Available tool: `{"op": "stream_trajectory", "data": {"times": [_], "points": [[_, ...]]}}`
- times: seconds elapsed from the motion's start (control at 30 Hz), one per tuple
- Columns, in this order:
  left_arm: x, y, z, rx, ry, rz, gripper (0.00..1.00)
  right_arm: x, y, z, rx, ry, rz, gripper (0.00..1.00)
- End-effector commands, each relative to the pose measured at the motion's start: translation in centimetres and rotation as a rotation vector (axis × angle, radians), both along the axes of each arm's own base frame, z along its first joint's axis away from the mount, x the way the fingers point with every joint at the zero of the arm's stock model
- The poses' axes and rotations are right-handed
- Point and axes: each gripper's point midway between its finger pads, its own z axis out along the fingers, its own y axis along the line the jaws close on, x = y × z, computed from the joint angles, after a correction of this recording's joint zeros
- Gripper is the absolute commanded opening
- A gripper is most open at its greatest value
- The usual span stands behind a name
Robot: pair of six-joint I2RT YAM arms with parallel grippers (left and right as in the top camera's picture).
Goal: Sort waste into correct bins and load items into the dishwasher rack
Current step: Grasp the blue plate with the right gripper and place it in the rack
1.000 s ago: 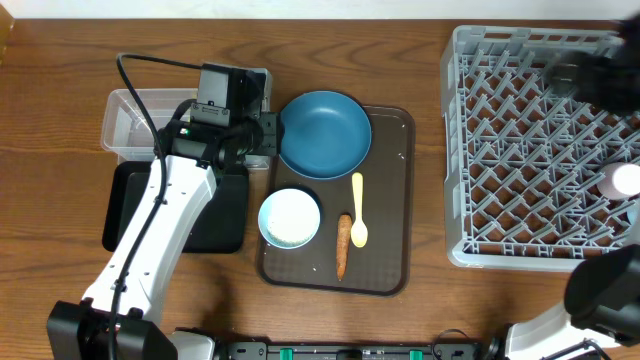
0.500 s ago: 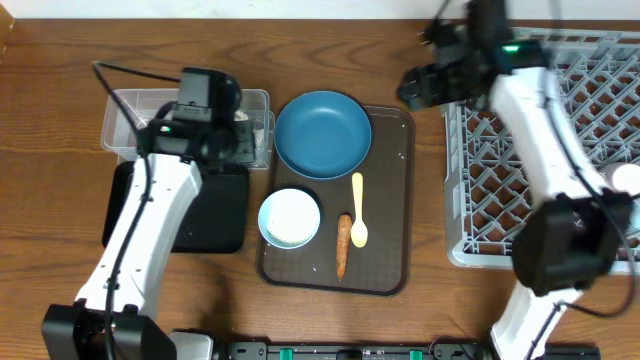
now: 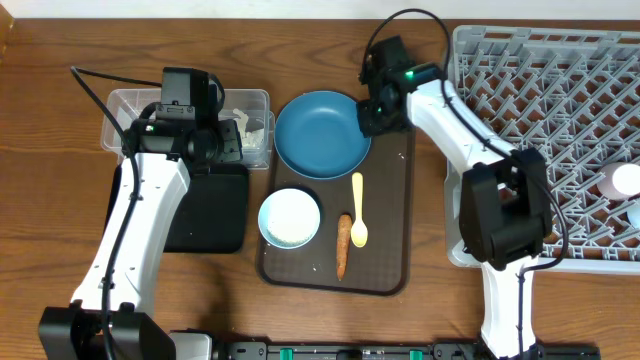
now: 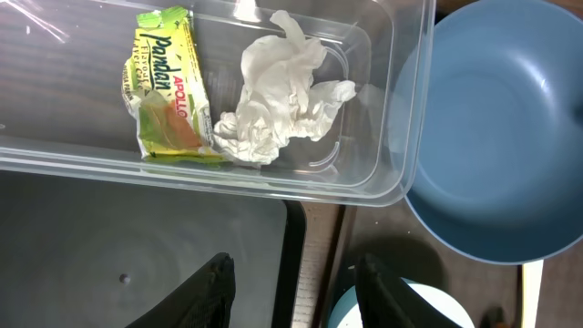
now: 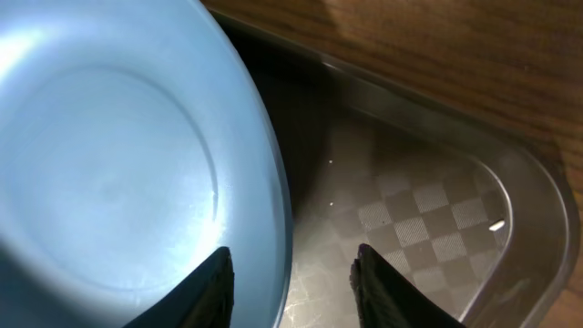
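The dark blue plate (image 3: 322, 132) lies at the back of the brown serving tray (image 3: 392, 265). My right gripper (image 3: 368, 112) is at its right rim. In the right wrist view the gripper (image 5: 296, 287) is open, its fingers either side of the plate's (image 5: 118, 155) rim with gaps showing. My left gripper (image 3: 232, 148) hovers by the clear tub (image 3: 130, 105). Seen from the left wrist, this gripper (image 4: 296, 287) is open and empty. The tub (image 4: 401, 109) holds the snack wrapper (image 4: 164, 96) and tissue (image 4: 278, 91). The white bowl (image 3: 290, 218), yellow spoon (image 3: 358, 210) and carrot (image 3: 343, 245) lie on the serving tray.
The black tray (image 3: 210, 215) lies in front of the clear tub, left of the serving tray. The grey dishwasher rack (image 3: 540, 60) fills the right side, with a pink cup (image 3: 626, 181) at its right edge. A few white grains dot the serving tray.
My right arm swung from the rack leftward to the plate's right rim, and its jaws narrowed around the rim. My left arm drifted a little left beside the tub.
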Motion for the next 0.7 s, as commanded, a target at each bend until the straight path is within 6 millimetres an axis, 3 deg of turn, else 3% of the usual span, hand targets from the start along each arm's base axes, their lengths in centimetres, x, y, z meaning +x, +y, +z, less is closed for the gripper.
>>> {"op": "stream_trajectory", "data": {"times": [0.0,0.17,0.37,0.53,0.67], "points": [[0.0,0.3,0.5,0.004,-0.013,0.012,0.45,0.5,-1.0,-0.8,-0.095,-0.027,-0.067,0.37],[0.0,0.3,0.5,0.004,-0.009,0.011,0.45,0.4,-1.4,-1.9,-0.114,-0.005,-0.117,0.20],[-0.1,0.3,0.5,0.005,-0.006,0.012,0.45,-0.2,-1.0,-3.4,-0.104,0.038,-0.105,0.19],[-0.1,0.3,0.5,0.005,-0.006,0.012,0.45,-0.1,-1.2,-3.2,-0.106,0.035,-0.109,0.02],[-0.1,0.3,0.4,0.005,-0.005,0.012,0.46,0.7,-2.3,-1.7,-0.099,0.017,-0.130,0.01]]}}
